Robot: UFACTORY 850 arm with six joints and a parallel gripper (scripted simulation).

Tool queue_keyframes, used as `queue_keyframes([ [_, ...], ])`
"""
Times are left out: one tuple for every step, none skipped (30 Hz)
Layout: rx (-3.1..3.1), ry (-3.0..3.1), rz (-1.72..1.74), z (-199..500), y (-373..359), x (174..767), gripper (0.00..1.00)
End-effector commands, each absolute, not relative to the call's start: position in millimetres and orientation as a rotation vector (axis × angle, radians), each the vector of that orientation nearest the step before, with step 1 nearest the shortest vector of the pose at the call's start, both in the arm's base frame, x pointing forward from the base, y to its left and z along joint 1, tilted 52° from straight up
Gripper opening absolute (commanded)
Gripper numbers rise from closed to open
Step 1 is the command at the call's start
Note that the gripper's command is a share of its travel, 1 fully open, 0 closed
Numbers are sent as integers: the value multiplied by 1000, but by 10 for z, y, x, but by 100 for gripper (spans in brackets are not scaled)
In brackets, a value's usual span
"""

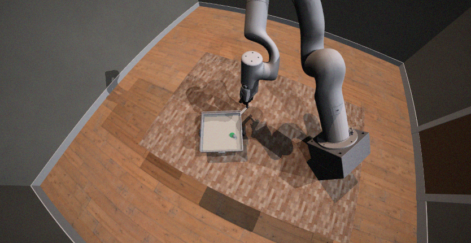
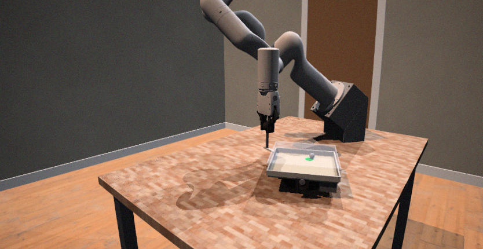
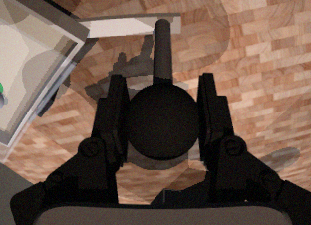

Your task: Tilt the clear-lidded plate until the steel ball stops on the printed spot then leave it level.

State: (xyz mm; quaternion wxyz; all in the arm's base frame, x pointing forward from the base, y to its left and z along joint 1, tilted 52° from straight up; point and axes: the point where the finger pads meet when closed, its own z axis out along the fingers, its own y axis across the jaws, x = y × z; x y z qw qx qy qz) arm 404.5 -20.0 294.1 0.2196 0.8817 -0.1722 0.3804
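The square grey-rimmed plate (image 1: 221, 131) with a clear lid sits on a dark stand (image 2: 304, 186) on the table. The steel ball (image 1: 234, 137) lies at the edge of the green spot (image 1: 231, 134), toward the plate's arm-side rim; it also shows in the exterior view (image 2: 311, 154), just behind the spot (image 2: 308, 158). My gripper (image 1: 245, 102) points straight down beside the plate's corner and is shut on the round dark knob (image 3: 162, 119) of an upright handle rod (image 2: 267, 141). The rod meets a flat tab (image 3: 127, 25) at the plate's corner. I cannot tell the plate's tilt.
The arm's dark base block (image 1: 339, 155) stands on the table beyond the plate. The table's edges (image 2: 142, 193) lie well away from the plate. A brown door (image 2: 341, 44) is behind the table.
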Motion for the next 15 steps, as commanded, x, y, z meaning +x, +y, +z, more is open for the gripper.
queue_keyframes([
  [2440,-476,1052,2949,-197,4051,0],
  [2440,-476,1052,2952,-197,4053,0],
  [2440,-476,1052,2954,-197,4055,0],
  [2440,-476,1052,2957,-197,4057,0],
  [2440,-476,1052,2960,-197,4059,0],
  [2440,-476,1052,2962,-197,4060,0],
  [2440,-476,1052,2962,-197,4060,0],
  [2440,-476,1052,2962,-197,4060,0],
  [2440,-476,1052,2963,-197,4061,0],
  [2440,-476,1052,2964,-197,4061,0],
  [2440,-476,1052,2964,-196,4061,0],
  [2440,-476,1052,2964,-196,4061,0],
  [2440,-476,1052,2964,-196,4061,0],
  [2440,-476,1052,2964,-196,4061,0],
  [2440,-476,1052,2964,-196,4061,0],
])
